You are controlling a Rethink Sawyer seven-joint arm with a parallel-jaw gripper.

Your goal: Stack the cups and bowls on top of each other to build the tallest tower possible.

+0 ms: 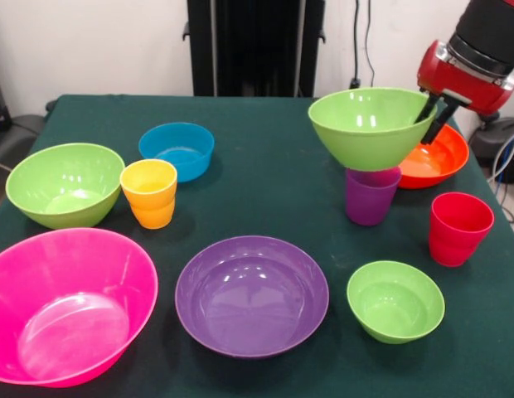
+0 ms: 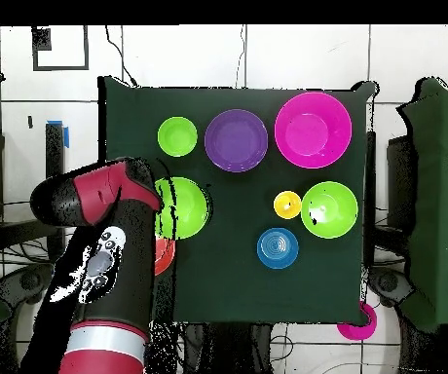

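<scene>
Barely started tbh; pink bowl [image 1: 66,307], purple bowl [image 1: 252,294], small green bowl [image 1: 395,300] loose up front; red cup [image 1: 459,228] at 3 o'clock; tower [image 1: 372,153] only purple cup [image 1: 371,196], green bowl [image 1: 372,126] just above, gripper [image 1: 434,114] pinching its rim.

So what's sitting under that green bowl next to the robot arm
The green bowl is held just above a purple cup, with the end effector at its rim. The cup's mouth is partly covered, so anything inside may be hidden. Behind it, an orange-red bowl is partly hidden.
</scene>
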